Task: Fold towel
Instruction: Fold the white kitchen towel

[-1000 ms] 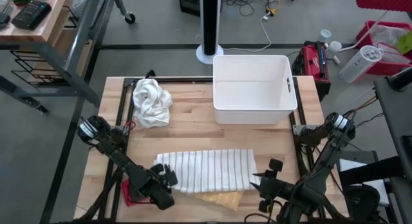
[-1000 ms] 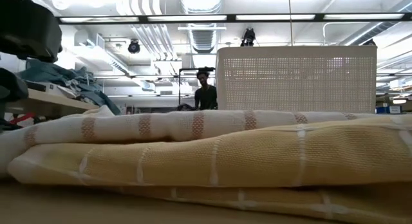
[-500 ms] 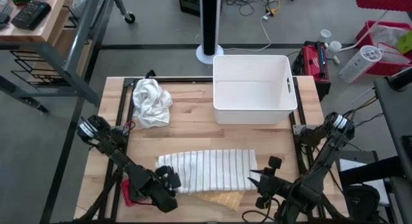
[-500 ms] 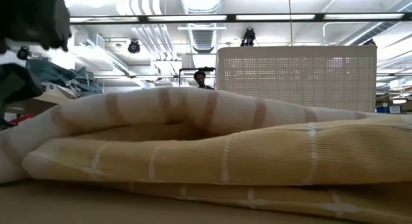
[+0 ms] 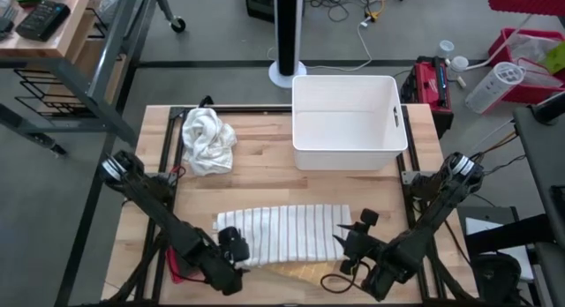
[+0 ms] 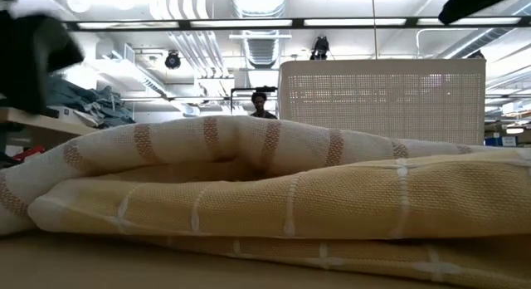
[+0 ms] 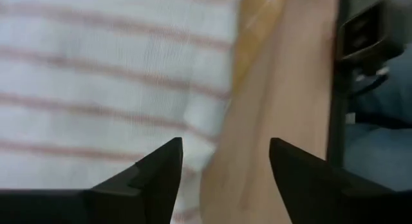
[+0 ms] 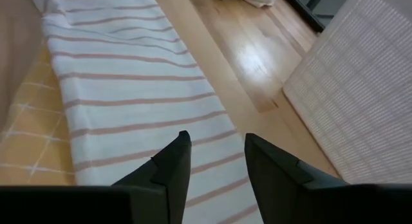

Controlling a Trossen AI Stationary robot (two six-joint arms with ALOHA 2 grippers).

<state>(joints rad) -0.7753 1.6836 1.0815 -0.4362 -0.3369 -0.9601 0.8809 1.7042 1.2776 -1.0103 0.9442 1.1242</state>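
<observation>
With the striped towel [image 5: 284, 234] lying folded at the table's [image 5: 265, 170] near edge over a yellow cloth [image 5: 302, 273], the released left end effector [image 5: 234, 246] and parted, empty right end effector [image 5: 351, 239] should be lifted clear without dragging the fold.

White woven towel with thin reddish-brown stripes [image 5: 284, 234], folded into a long flat band, lying at my table's near edge, resting partly over a yellow grid-patterned cloth [image 5: 305, 271]
</observation>
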